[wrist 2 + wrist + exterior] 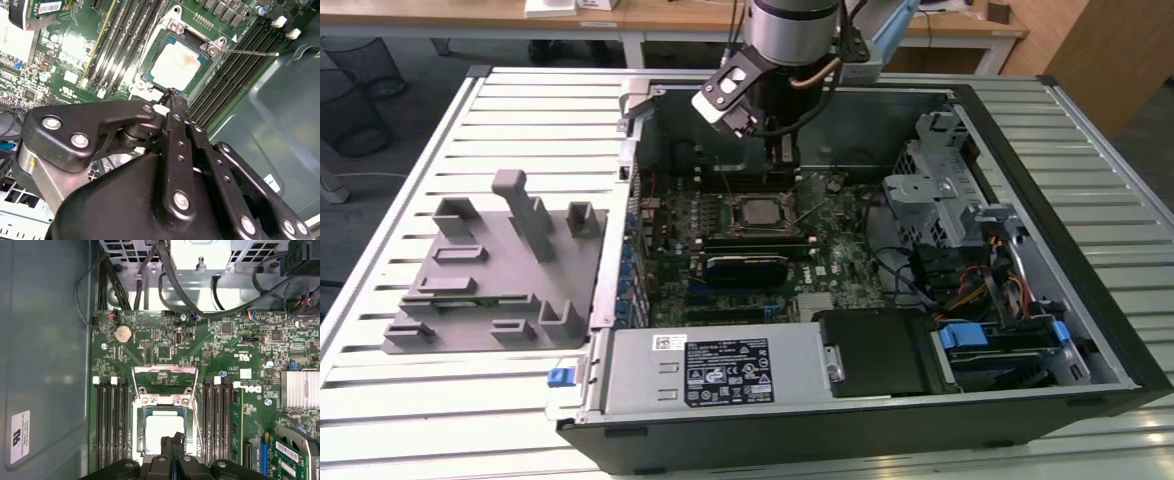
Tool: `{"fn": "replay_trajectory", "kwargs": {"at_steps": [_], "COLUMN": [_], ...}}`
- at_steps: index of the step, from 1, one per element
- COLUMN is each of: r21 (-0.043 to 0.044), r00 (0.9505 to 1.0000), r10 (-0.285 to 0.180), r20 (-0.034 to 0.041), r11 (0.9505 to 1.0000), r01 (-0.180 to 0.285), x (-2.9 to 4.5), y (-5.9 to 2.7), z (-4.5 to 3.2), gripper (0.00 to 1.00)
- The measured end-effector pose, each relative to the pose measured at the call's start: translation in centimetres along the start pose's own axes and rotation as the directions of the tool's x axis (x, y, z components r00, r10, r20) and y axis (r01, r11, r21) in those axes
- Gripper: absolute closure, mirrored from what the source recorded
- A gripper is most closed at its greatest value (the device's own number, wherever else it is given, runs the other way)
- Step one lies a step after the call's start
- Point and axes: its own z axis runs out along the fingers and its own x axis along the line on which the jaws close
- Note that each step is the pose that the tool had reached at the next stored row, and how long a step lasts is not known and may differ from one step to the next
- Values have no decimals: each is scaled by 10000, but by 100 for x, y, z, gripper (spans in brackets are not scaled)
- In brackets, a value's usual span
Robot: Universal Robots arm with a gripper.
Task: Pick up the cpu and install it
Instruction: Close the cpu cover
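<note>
So the small flat square cpu with the silvery-white metal top (164, 432) is lying inside the black-framed square motherboard socket (140, 434). The socket's silvery metal hold-down frame (165, 400) is flipped up open right beside it. The black two-finger claw (170, 95) hangs just over the socket's edge, tips pinched together with nothing between them as far as I can see. My worry: if the chip isn't sitting flat in the socket, a downward poke from those closed tips could bend pins or scratch the lid.
</note>
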Motion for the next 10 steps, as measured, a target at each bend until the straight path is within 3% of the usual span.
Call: {"fn": "replay_trajectory", "kwargs": {"at_steps": [10], "r21": [30], "r00": [10000], "r10": [1], "r20": [-2], "r11": [10000], "r01": [-1], "x": [0], "y": [95], "z": [2], "gripper": [89]}}
